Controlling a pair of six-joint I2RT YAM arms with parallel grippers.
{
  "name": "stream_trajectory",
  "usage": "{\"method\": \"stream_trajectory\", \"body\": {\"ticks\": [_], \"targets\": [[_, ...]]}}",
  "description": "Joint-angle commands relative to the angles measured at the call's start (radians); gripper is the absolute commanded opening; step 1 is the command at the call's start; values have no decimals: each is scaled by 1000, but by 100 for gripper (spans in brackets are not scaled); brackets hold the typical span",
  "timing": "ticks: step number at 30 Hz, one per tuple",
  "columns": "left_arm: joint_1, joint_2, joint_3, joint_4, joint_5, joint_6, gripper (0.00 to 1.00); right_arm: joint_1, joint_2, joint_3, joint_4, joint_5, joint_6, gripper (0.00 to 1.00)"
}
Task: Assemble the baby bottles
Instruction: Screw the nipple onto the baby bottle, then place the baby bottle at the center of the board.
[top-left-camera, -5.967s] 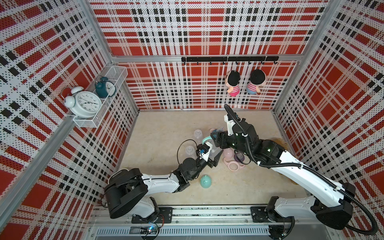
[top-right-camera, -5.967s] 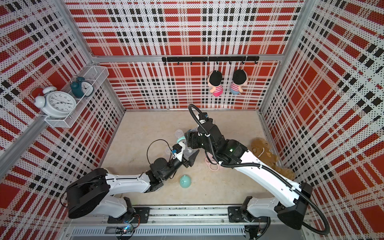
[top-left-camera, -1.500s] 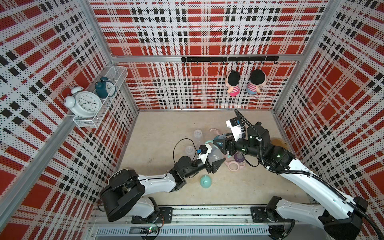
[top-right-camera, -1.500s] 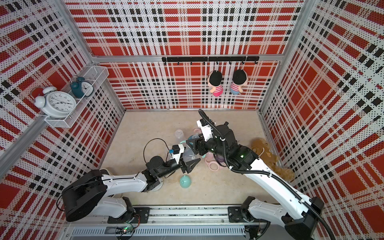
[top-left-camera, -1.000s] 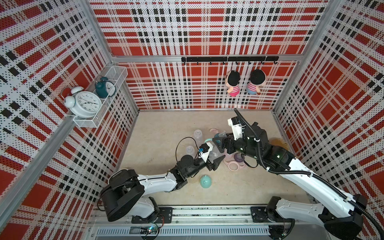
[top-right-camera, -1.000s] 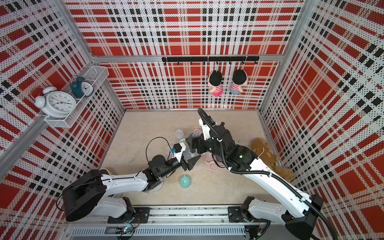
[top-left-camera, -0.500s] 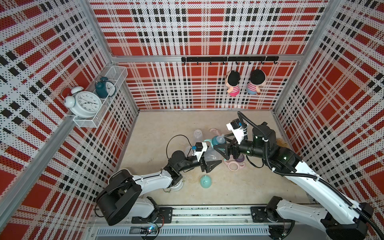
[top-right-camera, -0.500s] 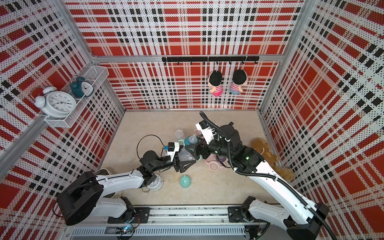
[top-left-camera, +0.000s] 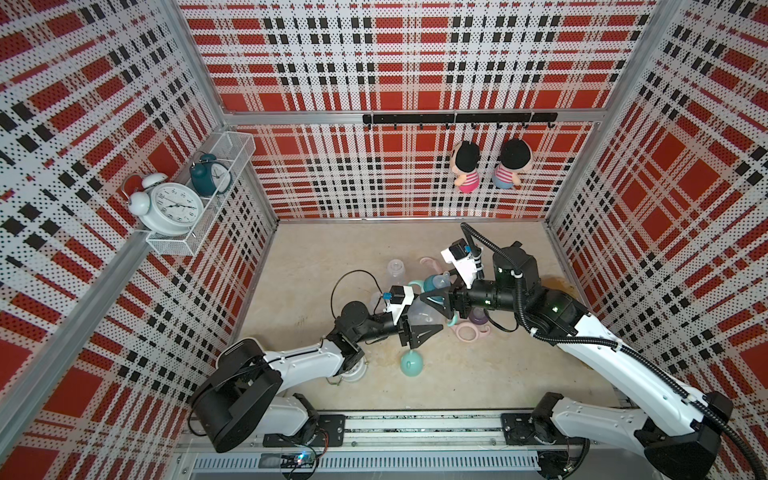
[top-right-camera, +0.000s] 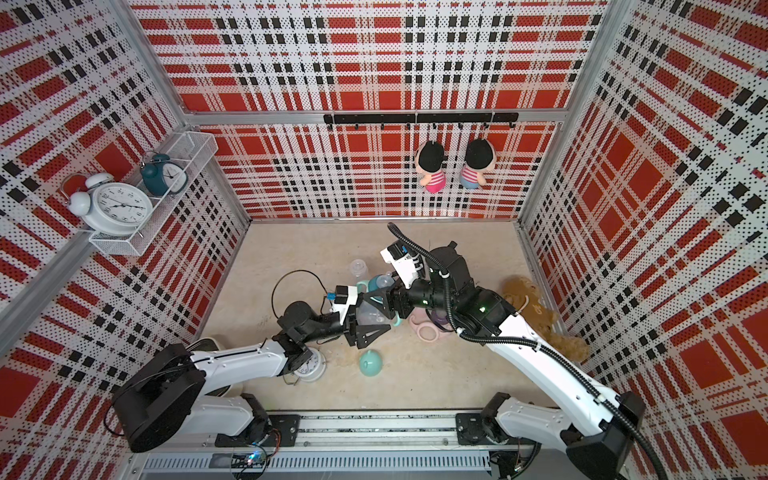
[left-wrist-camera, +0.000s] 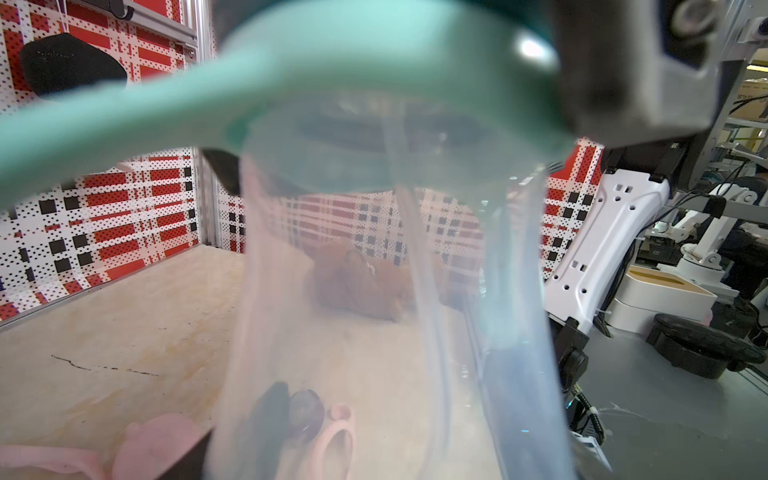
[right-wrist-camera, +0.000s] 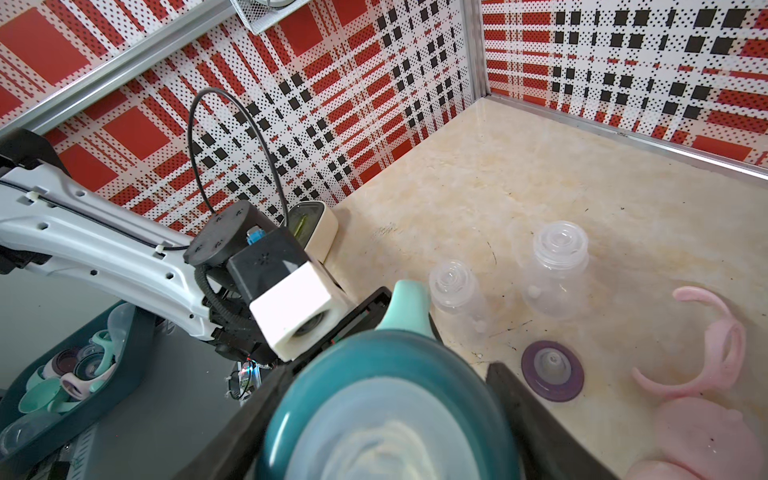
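The left gripper (top-left-camera: 419, 321) is clamped tight on a clear bottle (left-wrist-camera: 374, 291), which is held aloft over the middle of the table (top-left-camera: 498, 374). A teal two-handled ring (left-wrist-camera: 124, 108) is seated round the bottle's neck. The right gripper (top-left-camera: 437, 305) is partly closed, its jaws set against both sides of the dark teal nipple collar (right-wrist-camera: 386, 399) at the bottle's top. A teal dome cap (top-left-camera: 411, 363) is noted nearer the front edge. Two spare clear bottles (right-wrist-camera: 559, 266) stand upright toward the back edge.
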Motion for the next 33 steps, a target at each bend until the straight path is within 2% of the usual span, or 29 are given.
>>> {"method": "stream_trajectory", "body": {"ticks": [1,3,4,5,6,9,10,15,20,23,26,33], "targets": [[8,3,8,56,-6,-3,0,-6,5,9,-12,36,-9,64],[9,15,11,55,-9,-8,0,-6,5,7,-9,69,-5,57],[9,20,12,54,-15,-11,5,-6,5,7,-6,83,-4,54],[9,24,13,54,-25,-13,26,-6,5,4,-1,96,-4,52],[9,27,13,54,-39,-19,54,-6,6,2,3,105,-3,51],[9,30,18,44,-71,-31,82,-6,10,-1,11,115,-5,48],[10,32,20,36,-90,-34,96,-6,11,1,12,130,-5,48],[15,36,56,-61,-181,-20,98,-30,11,8,17,218,1,47],[29,25,82,-175,-278,-12,98,-74,20,8,30,417,10,48],[38,1,82,-208,-316,-17,98,-142,65,5,53,496,47,49],[43,-28,85,-244,-336,-11,98,-228,119,-17,129,505,94,49],[58,-106,83,-353,-361,12,98,-346,272,-77,353,653,100,47]]}}
